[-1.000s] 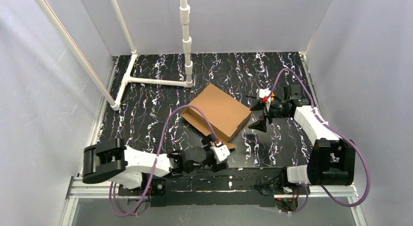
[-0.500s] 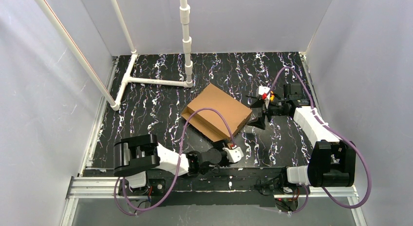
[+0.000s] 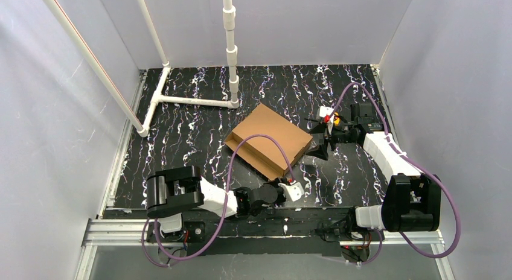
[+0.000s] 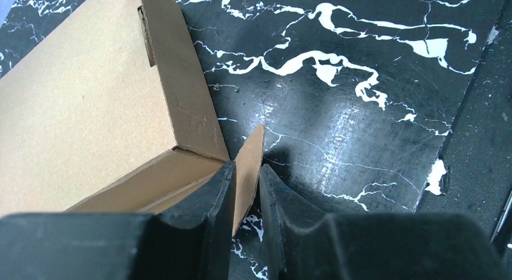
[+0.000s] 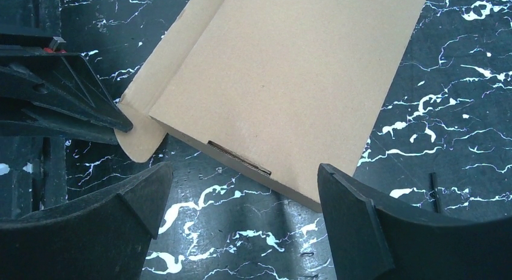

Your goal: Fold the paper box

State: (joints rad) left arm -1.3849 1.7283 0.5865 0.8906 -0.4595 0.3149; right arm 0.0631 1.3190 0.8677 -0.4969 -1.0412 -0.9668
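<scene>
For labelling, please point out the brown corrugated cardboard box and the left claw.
Brown corrugated cardboard box (image 3: 272, 137): top view, its upper panel.
Left claw (image 4: 246, 171): left wrist view, between fingertips.

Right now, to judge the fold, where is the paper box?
Top view: the paper box lies mid-table, its near corner tab in the left end effector, the open right end effector at its right edge.

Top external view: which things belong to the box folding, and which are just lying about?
Belongs to the job:
- paper box
- left gripper, pinching the box's corner flap
- right gripper, open beside the box

Just lying about:
- white PVC pipe frame, at the far left of the table
</scene>
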